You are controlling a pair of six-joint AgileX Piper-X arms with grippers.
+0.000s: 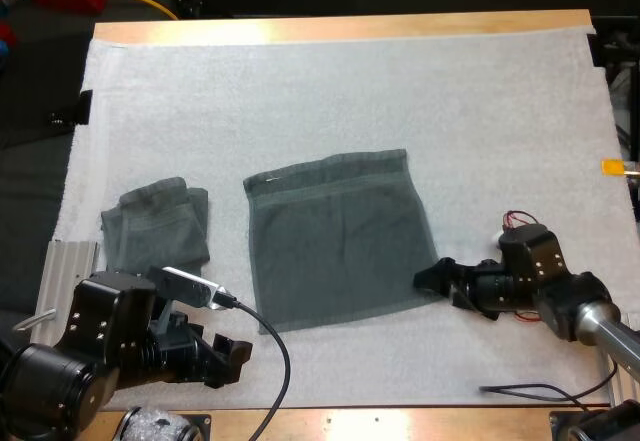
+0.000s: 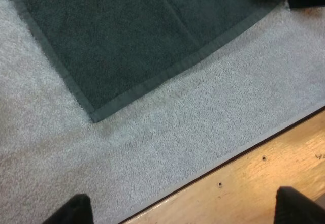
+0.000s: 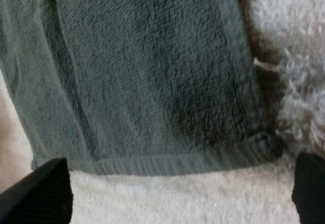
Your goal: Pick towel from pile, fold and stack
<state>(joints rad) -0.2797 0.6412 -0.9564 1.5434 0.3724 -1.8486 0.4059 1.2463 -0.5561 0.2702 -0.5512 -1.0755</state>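
The mat [image 1: 480, 111] bears everything, with no bin or tray on it. A flat towel [image 1: 335, 241] lies at its middle and a folded towel [image 1: 155, 223] lies apart on the left. The right gripper [image 1: 428, 279] sits at the flat towel's near right corner, fingers wide, holding nothing. The left gripper [image 1: 235, 353], less widely open and empty, hangs just short of the near left corner. For a clean fold, I judge both should pinch their corners together, then carry them evenly to the far hem.

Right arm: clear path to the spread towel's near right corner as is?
Likely yes. The right gripper sits open right at that corner of the spread towel, with nothing between them. The left gripper and the smaller towel are well off to the other side.
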